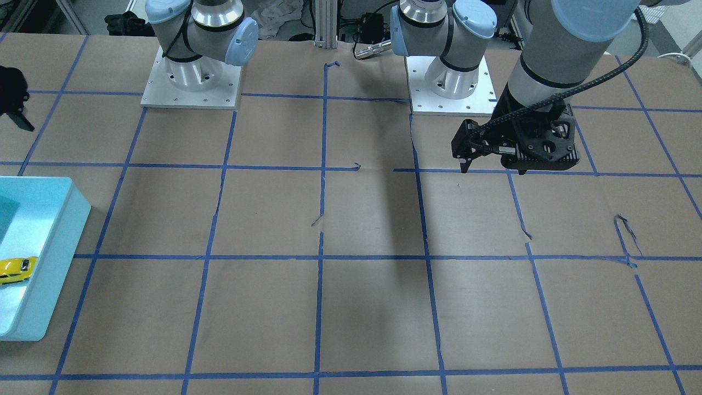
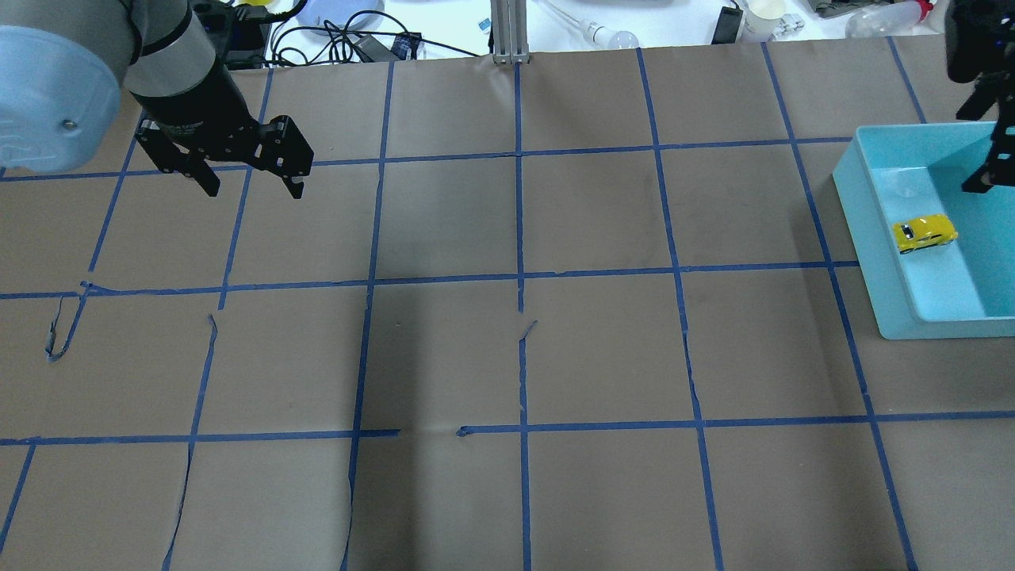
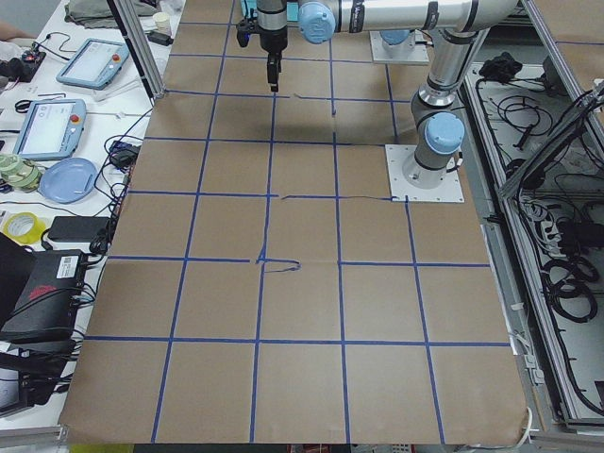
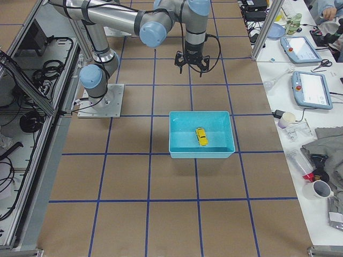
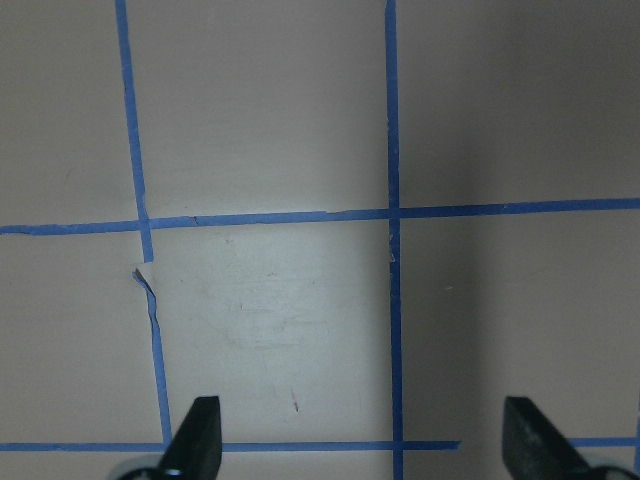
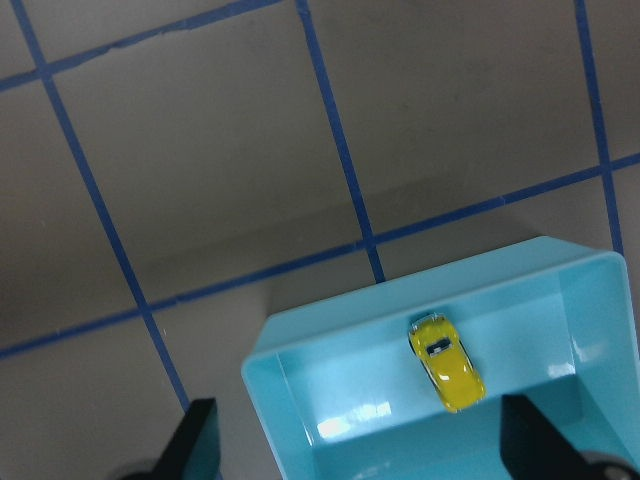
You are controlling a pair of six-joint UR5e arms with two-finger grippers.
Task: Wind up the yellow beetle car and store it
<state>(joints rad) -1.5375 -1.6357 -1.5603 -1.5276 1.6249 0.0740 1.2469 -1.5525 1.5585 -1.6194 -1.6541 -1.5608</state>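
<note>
Left claw (image 2: 254, 190), right claw (image 4: 191, 68) spread, empty; glossy rounded yellow beetle car (image 2: 924, 233) inside smooth turquoise bin (image 2: 858, 222).

Both arms are silver-grey tubes with pale blue joint caps (image 1: 248, 34) and black seam rings. Each base stands on a square white plate (image 1: 192, 99) edged with screw holes. A black ribbed cable (image 1: 647, 35) follows the left arm (image 1: 554, 60) to the black, latticed left gripper (image 1: 493, 169). One cap bears a screw (image 2: 70, 123) at 4 o'clock.

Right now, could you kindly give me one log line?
yellow beetle car: in bin; left gripper: open, empty; right gripper: open, empty
</note>
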